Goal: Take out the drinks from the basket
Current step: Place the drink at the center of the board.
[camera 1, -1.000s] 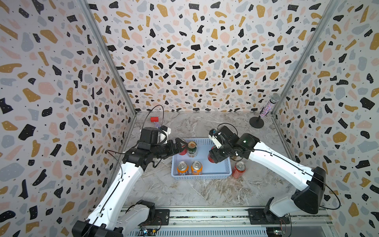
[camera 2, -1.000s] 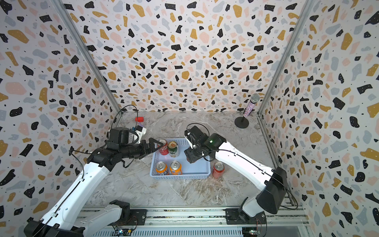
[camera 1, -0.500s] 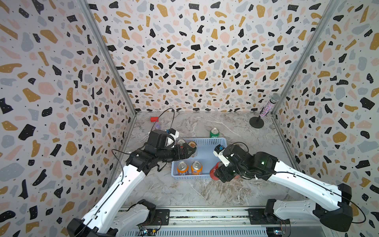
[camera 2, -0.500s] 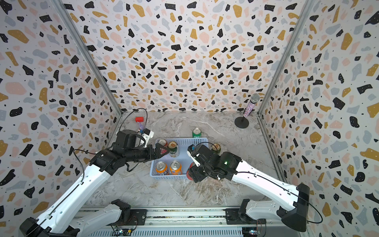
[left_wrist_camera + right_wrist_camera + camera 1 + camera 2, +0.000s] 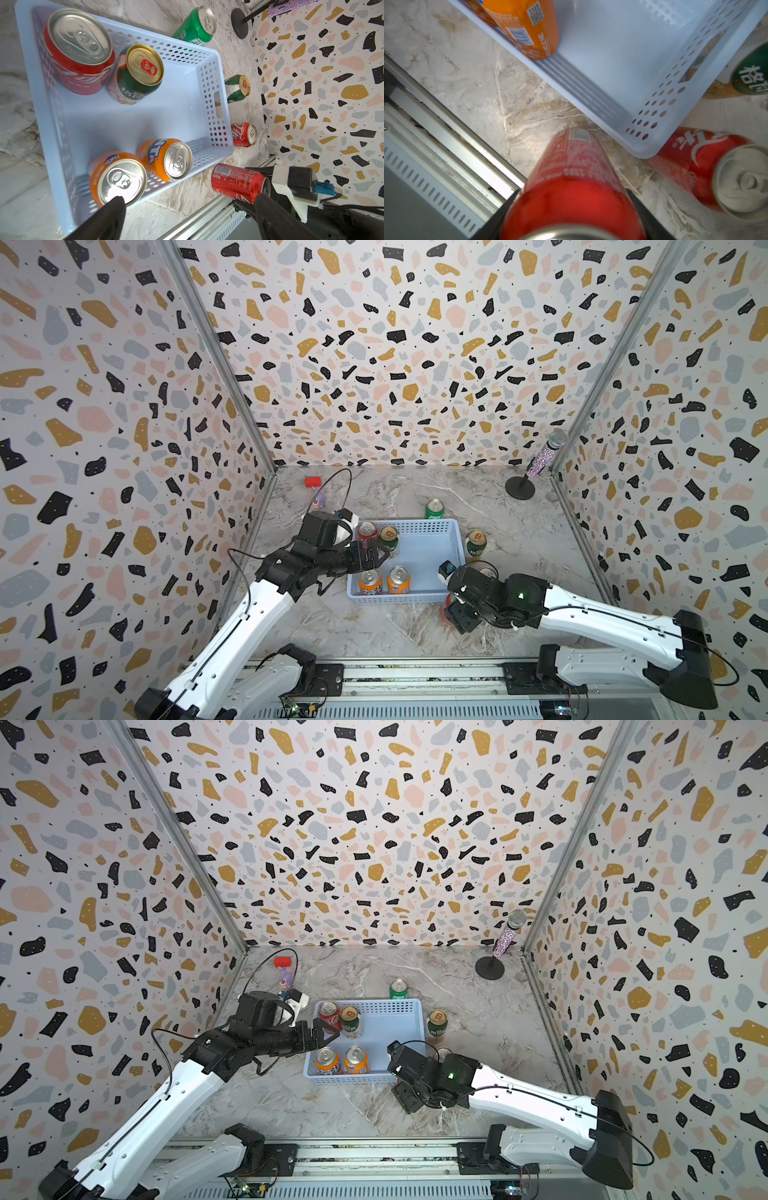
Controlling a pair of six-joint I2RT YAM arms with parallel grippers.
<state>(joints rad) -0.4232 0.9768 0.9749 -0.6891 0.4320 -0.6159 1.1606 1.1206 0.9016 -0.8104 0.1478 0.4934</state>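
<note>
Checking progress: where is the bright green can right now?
In both top views the bright green can stands upright on the table, outside the basket, just behind its far wall, toward the right arm's side.

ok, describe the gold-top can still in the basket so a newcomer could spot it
Find the light-blue basket on the marble table. Four cans stand at its left end: two orange cans nearest the robot, two behind them. The gold-top can stands in back beside the red can: dark green and white, the only gold lid in there.

red cans (image 5: 79,62) 3 | orange cans (image 5: 166,160) 2 | dark green cans (image 5: 137,79) 2 | bright green can (image 5: 193,27) 1 | basket (image 5: 214,128) 1 | microphone (image 5: 544,456) 1
</note>
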